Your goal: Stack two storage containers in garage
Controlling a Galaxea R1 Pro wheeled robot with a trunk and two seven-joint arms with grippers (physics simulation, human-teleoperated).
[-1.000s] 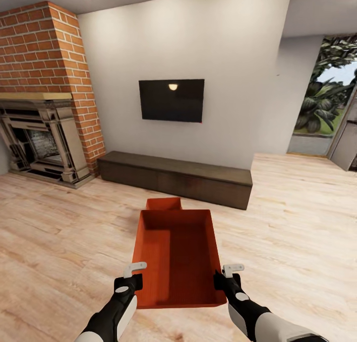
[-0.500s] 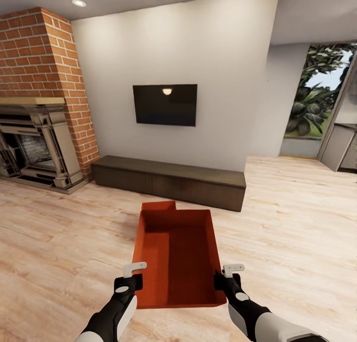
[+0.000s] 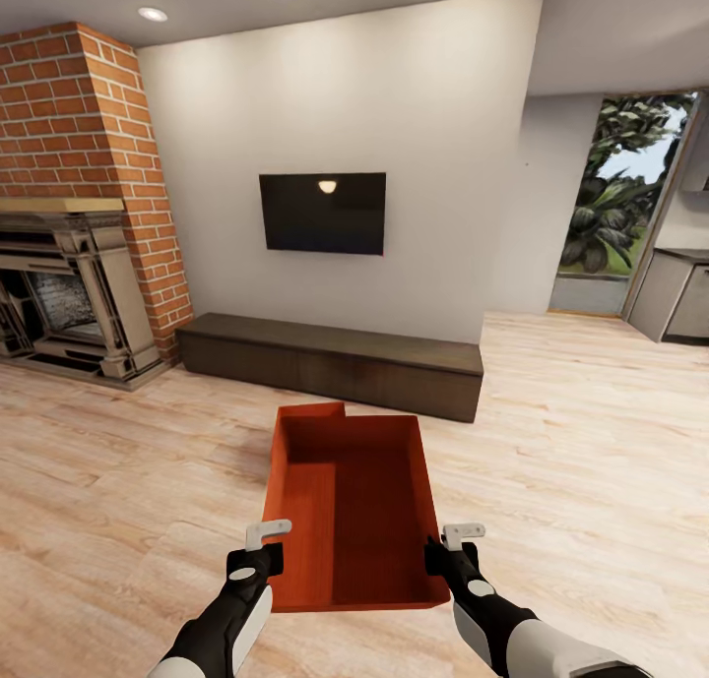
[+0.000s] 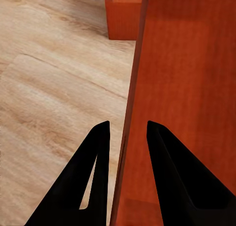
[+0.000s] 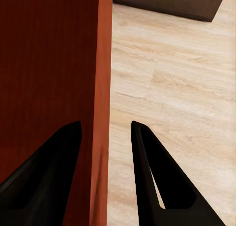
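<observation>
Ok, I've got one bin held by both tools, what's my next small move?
Probably turn the base away toward the garage. Left tool and right tool each straddle a side wall of the held container, which looks lifted over the wood floor; the other container stays for later.

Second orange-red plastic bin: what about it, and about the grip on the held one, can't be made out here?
- Second orange-red ribbed plastic bin: head view, the held orange-red bin hides all but one corner.
- Left gripper, right gripper: wrist views, fingers straddle the side walls; contact unclear.
- Held bin's underside: hidden throughout.
</observation>
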